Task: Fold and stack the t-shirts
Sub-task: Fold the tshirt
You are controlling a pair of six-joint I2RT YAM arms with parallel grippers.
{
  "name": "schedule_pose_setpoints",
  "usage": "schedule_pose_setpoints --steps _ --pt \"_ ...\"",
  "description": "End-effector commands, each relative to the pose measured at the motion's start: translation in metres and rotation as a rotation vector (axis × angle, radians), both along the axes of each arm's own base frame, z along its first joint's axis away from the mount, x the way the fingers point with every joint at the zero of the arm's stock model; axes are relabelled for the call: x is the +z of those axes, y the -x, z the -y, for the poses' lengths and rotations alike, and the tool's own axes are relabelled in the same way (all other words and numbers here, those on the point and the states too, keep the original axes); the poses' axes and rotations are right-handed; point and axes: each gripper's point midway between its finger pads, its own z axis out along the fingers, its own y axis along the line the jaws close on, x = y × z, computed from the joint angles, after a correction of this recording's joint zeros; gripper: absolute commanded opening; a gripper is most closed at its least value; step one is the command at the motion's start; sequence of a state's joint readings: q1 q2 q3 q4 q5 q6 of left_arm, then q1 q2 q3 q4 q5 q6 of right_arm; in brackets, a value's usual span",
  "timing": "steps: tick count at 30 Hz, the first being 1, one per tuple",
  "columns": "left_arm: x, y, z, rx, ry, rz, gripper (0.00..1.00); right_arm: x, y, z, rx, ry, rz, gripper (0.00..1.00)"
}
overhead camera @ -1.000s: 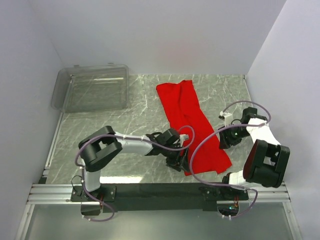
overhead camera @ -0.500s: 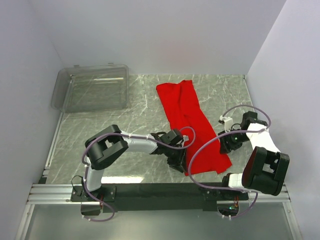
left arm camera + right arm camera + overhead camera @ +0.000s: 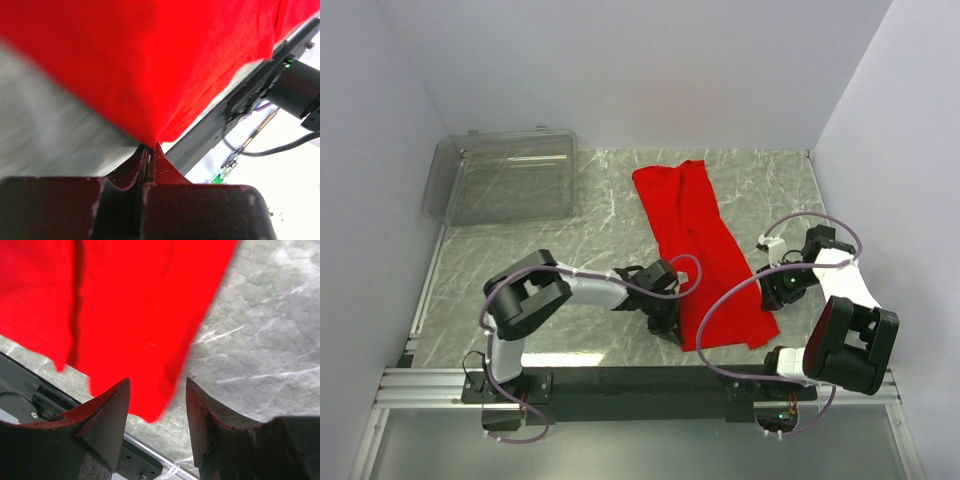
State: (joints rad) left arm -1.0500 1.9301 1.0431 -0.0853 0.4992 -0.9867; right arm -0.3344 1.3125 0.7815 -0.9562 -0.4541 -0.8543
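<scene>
A bright red t-shirt lies folded into a long strip on the marble table, running from the back centre to the front right. My left gripper is shut on the shirt's near left corner, the cloth pinched between its fingertips. My right gripper hovers open just above the shirt's near right corner, which lies between and slightly ahead of its fingers.
A clear plastic bin stands at the back left of the table. The black and silver front rail runs along the near edge. White walls close in the table's back and right sides.
My left gripper has shut on the shirt's near left corner. My right gripper has moved a little toward the near edge, staying open.
</scene>
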Motion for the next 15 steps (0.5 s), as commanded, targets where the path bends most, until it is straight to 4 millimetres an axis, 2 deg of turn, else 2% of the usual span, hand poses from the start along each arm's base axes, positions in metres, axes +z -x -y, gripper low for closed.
schedule_pose_setpoints --steps 1,4,6,10,14,15 --pt "-0.006 -0.018 -0.036 0.091 -0.063 0.040 0.01 0.002 0.006 -0.003 0.049 -0.022 -0.010 0.56" --pt "-0.008 -0.023 -0.054 0.115 -0.080 0.044 0.01 0.001 0.008 -0.004 0.074 -0.032 -0.019 0.56" --pt "-0.001 -0.033 -0.060 0.127 -0.061 0.064 0.01 0.002 0.010 -0.005 0.079 -0.038 -0.028 0.56" --pt "0.009 -0.038 -0.052 0.097 -0.014 0.091 0.01 -0.002 0.023 -0.011 0.083 -0.058 -0.086 0.56" --pt "0.013 -0.034 -0.043 0.060 0.039 0.078 0.01 -0.008 0.041 -0.018 0.085 -0.077 -0.191 0.56" --pt "0.016 -0.032 -0.039 0.044 0.061 0.073 0.01 -0.009 0.045 -0.021 0.078 -0.091 -0.213 0.45"
